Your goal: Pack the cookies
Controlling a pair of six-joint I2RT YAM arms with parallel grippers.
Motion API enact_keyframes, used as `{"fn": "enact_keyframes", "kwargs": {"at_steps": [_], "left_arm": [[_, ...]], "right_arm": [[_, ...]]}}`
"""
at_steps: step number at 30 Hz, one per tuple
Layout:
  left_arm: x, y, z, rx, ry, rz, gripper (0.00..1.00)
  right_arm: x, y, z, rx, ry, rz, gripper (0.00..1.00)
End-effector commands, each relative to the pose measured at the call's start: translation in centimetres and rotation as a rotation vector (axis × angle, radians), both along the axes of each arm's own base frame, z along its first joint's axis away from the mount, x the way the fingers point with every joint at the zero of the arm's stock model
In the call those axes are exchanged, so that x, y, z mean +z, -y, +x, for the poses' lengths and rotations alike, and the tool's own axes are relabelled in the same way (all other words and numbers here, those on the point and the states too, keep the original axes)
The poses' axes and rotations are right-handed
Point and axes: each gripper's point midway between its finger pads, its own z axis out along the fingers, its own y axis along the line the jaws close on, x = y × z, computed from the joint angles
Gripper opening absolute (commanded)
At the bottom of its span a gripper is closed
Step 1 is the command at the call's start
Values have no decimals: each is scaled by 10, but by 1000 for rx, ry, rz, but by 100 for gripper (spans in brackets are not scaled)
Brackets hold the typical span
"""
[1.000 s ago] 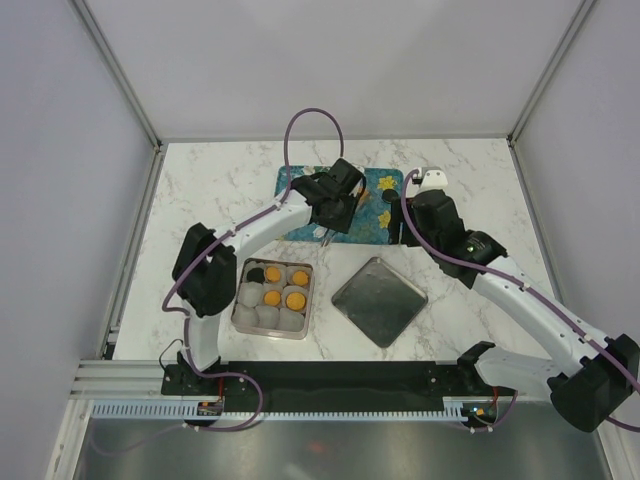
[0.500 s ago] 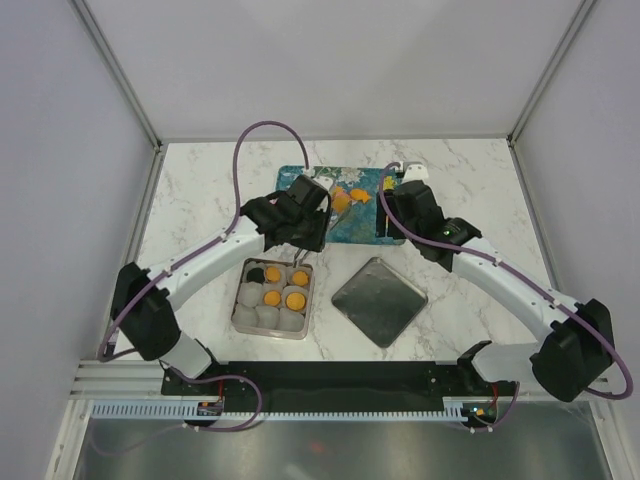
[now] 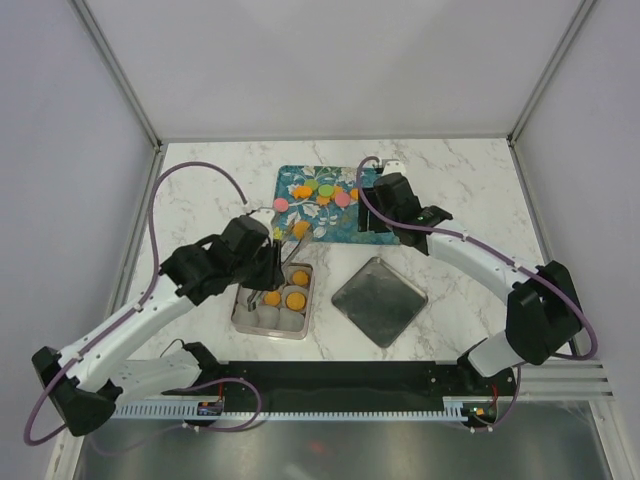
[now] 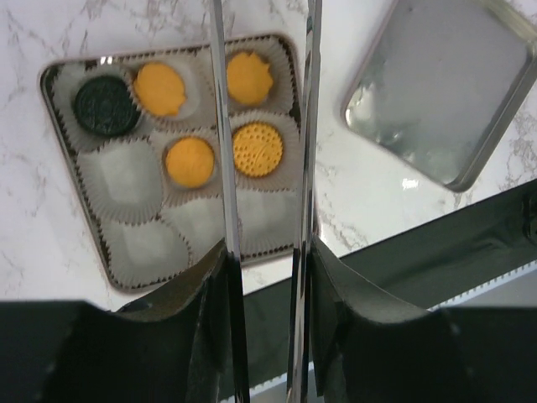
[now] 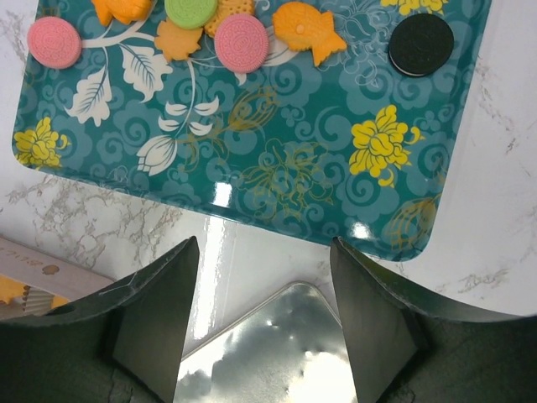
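Note:
Several cookies lie on the teal flowered tray (image 3: pixel 335 222): pink (image 5: pixel 54 42), green (image 5: pixel 191 10), pink (image 5: pixel 241 39), orange (image 5: pixel 306 29) and black (image 5: pixel 420 44). The open tin (image 4: pixel 75 168) holds white paper cups with a black cookie (image 4: pixel 105 105) and several orange ones (image 4: pixel 257 149). My left gripper (image 4: pixel 264 25) holds long thin metal blades over the tin (image 3: pixel 246 318). My right gripper (image 5: pixel 264 277) is open and empty over the tray's near right edge, also in the top view (image 3: pixel 382 222).
The tin's square metal lid (image 3: pixel 379 300) lies on the marble table right of the tin, and shows in both wrist views (image 4: pixel 445 92) (image 5: pixel 285 353). White walls enclose the table on three sides.
My left gripper has moved from over the tray up and left to over the tin. My right gripper has shifted left along the tray. The tray's cookies are now uncovered.

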Motion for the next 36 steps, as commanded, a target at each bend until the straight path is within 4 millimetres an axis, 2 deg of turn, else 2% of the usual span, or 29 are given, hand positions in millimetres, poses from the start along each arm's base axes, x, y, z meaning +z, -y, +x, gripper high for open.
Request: {"fn": "enact_keyframes", "kwargs": {"at_steps": [1, 4, 7, 14, 26, 36], "left_arm": [[-8, -26, -28, 84, -68, 8, 42], [-11, -49, -46, 121, -96, 49, 42], [-13, -62, -59, 144, -122, 62, 42], [-26, -83, -83, 201, -182, 84, 42], [-39, -100, -105, 247, -246, 99, 42], [-49, -103, -110, 257, -265, 106, 42]], "right_arm": [[26, -16, 21, 10, 69, 64, 72], [23, -19, 23, 15, 66, 69, 72], [20, -24, 24, 25, 59, 82, 72], [15, -24, 24, 30, 55, 78, 72], [8, -24, 22, 37, 44, 75, 72], [3, -24, 21, 40, 35, 71, 72]]}}
